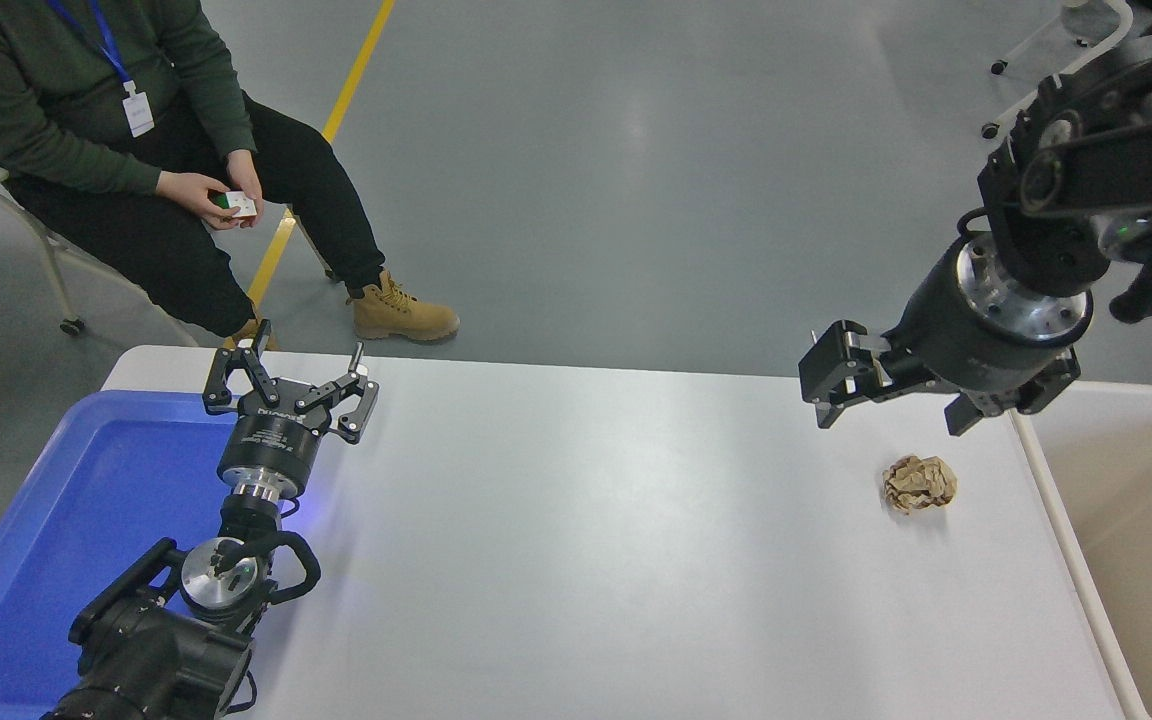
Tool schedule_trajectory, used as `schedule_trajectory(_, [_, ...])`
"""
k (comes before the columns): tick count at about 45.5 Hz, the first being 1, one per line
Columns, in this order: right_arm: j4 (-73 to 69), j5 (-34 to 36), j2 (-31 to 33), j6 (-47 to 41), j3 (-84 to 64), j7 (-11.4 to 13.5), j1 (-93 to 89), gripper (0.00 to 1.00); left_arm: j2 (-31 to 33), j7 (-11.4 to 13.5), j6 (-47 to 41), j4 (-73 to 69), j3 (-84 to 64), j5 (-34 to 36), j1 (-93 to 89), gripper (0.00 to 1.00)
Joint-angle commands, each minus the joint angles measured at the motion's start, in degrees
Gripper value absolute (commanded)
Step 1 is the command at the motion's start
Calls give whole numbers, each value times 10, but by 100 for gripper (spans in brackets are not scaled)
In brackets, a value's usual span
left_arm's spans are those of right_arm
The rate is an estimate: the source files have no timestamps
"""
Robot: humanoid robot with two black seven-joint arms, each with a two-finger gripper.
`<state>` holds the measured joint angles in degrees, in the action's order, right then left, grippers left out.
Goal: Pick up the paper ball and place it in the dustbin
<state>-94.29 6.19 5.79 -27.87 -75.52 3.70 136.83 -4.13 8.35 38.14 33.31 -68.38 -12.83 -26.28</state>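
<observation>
The paper ball (920, 484), a wrinkly tan wad, lies on the white table (586, 540) near its right side. My right gripper (891, 408) hangs open and empty above and just beyond the ball, apart from it, with its fingers pointing left and down. The dustbin (1061, 530), a cream-beige tub with a pale rim, stands right of the ball at the table's right edge. My left gripper (293, 378) is parked open and empty at the lower left.
A bright blue shallow tray (66, 500) lies under the left arm at the table's left end. A person (86, 130) sits beyond the far left corner, holding a small coloured cube (236, 205). A wheeled chair base (1046, 70) stands at the top right.
</observation>
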Motion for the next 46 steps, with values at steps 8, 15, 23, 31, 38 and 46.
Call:
schedule_trajectory(8, [98,-130,-6,188,-3,1,-208,100,0,0,0,0,0,0,0,99])
schedule_trajectory(15, [158,-137,-5,210,5,1,-287,100,0,0,0,0,0,0,0,99])
schedule_trajectory(23, [264,-178,-5,216,8,1,-398,100,0,0,0,0,0,0,0,99])
schedule_trajectory(31, [400,-219,-2,237,13,0,-518,100,0,0,0,0,0,0,0,99])
schedule_trajectory(38, [495,-256,11,233,43,0,-594,100,0,0,0,0,0,0,0,99])
schedule_trajectory(46, [547,-290,30,231,82,0,-648,100,0,0,0,0,0,0,0,99])
